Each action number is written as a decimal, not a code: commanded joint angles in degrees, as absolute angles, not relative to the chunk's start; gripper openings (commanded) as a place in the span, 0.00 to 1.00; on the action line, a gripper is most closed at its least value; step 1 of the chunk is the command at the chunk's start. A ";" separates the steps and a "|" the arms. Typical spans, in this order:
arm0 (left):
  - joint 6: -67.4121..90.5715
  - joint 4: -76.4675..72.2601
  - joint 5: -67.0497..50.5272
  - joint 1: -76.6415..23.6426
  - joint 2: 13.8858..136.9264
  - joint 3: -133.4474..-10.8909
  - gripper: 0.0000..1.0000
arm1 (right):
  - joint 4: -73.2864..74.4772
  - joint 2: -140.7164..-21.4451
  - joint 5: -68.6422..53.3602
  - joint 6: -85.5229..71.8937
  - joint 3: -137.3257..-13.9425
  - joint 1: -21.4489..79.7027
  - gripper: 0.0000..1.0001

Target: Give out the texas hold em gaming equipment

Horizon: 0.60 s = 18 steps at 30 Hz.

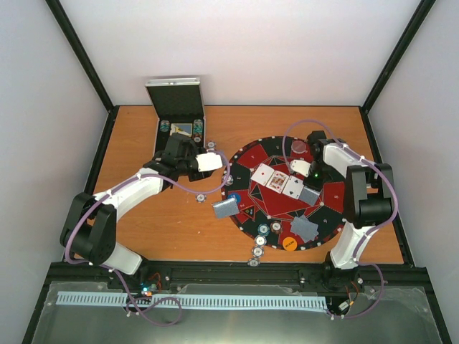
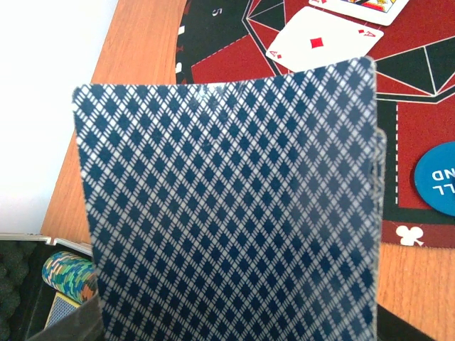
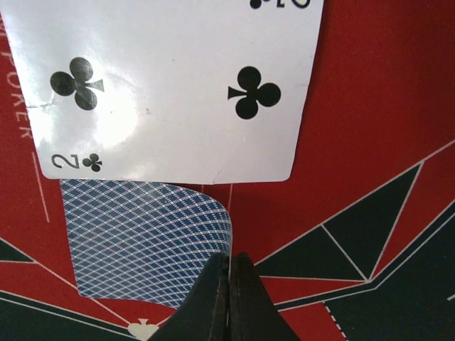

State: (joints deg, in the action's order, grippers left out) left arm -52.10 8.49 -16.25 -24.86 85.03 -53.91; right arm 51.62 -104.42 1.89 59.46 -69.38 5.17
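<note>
Orange table (image 1: 143, 236), round mat (image 1: 333, 195). Left gripper (image 1: 203, 162) clamps a deck of cards, its blue back seen only from the wrist; right gripper (image 3: 229, 266), pinched closed, tips beside a face-down card (image 3: 142, 234).

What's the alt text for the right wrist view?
The right gripper, shut, reaches from the bottom centre to the edge of a face-down blue-backed card on the red-and-black poker mat; whether it pinches the card is unclear. A face-up two of clubs lies just above that card.
</note>
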 commanded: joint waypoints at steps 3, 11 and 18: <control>-53.19 6.89 -16.91 -24.43 85.40 -56.34 0.53 | 52.00 -104.74 0.51 60.78 -70.54 4.75 0.05; -53.31 7.08 -17.03 -24.43 85.53 -56.59 0.53 | 49.99 -104.16 4.60 59.63 -70.67 5.14 0.35; -53.22 6.99 -17.12 -24.43 85.73 -56.86 0.53 | 37.05 -98.89 16.90 57.59 -68.70 6.24 0.76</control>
